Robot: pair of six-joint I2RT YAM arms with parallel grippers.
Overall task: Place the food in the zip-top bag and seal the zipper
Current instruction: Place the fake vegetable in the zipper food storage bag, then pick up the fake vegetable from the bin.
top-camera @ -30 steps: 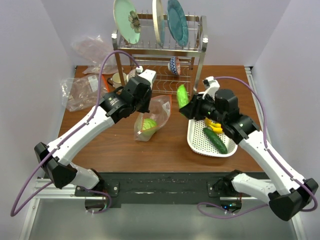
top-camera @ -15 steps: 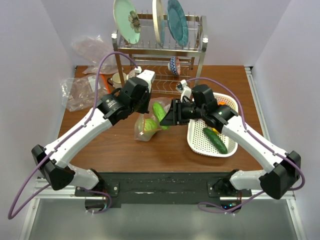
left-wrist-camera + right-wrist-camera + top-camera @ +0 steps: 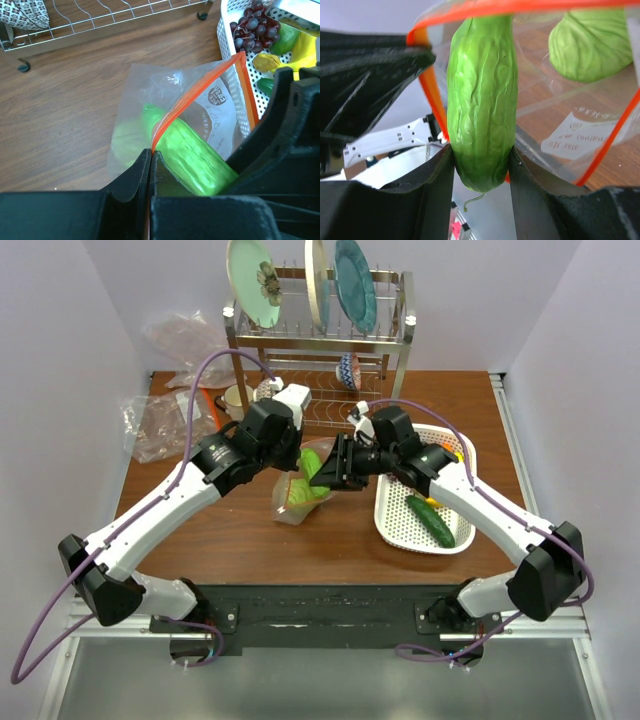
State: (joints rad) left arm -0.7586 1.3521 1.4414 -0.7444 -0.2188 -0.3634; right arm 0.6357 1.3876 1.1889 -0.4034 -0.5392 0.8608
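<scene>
The zip-top bag [image 3: 300, 490] stands open at the table's middle, its orange-red zipper [image 3: 192, 92] spread wide. My left gripper [image 3: 151, 152] is shut on the zipper's edge and holds the mouth up. My right gripper [image 3: 480, 160] is shut on a green cucumber [image 3: 481, 95], whose far end pokes into the bag's mouth [image 3: 313, 462]. A green cabbage [image 3: 592, 45] lies inside the bag. The white basket [image 3: 395, 515] to the right holds another cucumber [image 3: 432, 520], bananas [image 3: 305, 47], grapes [image 3: 255, 30] and an orange fruit.
A metal dish rack [image 3: 320, 340] with plates and a patterned bowl stands at the back. Crumpled clear bags [image 3: 165, 415] lie at the back left. The two arms nearly touch over the bag.
My right gripper has carried the cucumber left from over the basket to the bag's mouth and pushed its tip inside. The left gripper has kept its hold on the zipper.
</scene>
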